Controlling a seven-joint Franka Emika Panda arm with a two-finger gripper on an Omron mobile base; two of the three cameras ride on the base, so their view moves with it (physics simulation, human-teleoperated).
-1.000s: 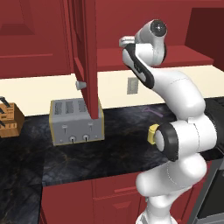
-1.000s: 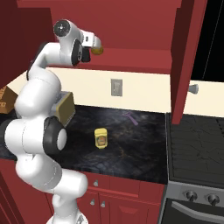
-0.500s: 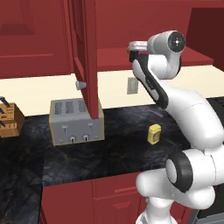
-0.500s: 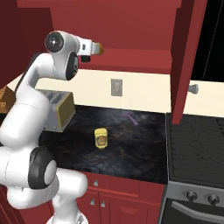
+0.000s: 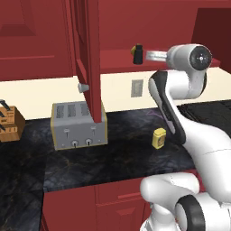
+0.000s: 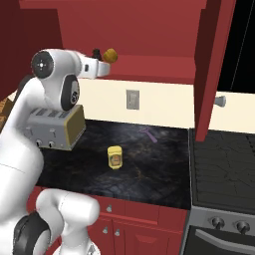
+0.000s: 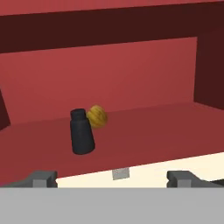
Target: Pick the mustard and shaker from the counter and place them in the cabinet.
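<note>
1. Biggest thing first: the cabinet [image 5: 117,61] is your landmark. Its door [image 5: 88,58] hangs open over the toaster [image 5: 79,124], and the red shelf runs across at about the height of the arm's wrist.

2. The counter [image 6: 149,164] sits well below that shelf, black stone with the mustard [image 6: 115,157] standing upright on it, out in the open, below the cabinet and to the side of the toaster. Nothing crowds it, so you've got room to come in from above.

3. The gripper [image 7: 113,178] is at the front lip of the cabinet shelf, jaws spread about as wide as they go and holding nothing. You can see both fingertips [image 7: 41,178] well apart with the cream wall between them.

4. Inside the cabinet: the shaker [image 7: 82,132] stands upright on the shelf, clear of the fingers, so I'd call that half of the job done. Just behind it, touching or nearly so, is a rounded orange-yellow lump [image 7: 96,116]. That's not your mustard, don't get fooled.

5. How I'd handle the step you're on: back straight out of the cabinet before you drop, so you don't clip the shaker or the shelf edge. Leave the jaws wide, swing down over the mustard, centre it between the fingers, then close. When you bring it up, set it beside the shaker, not against it.
</note>
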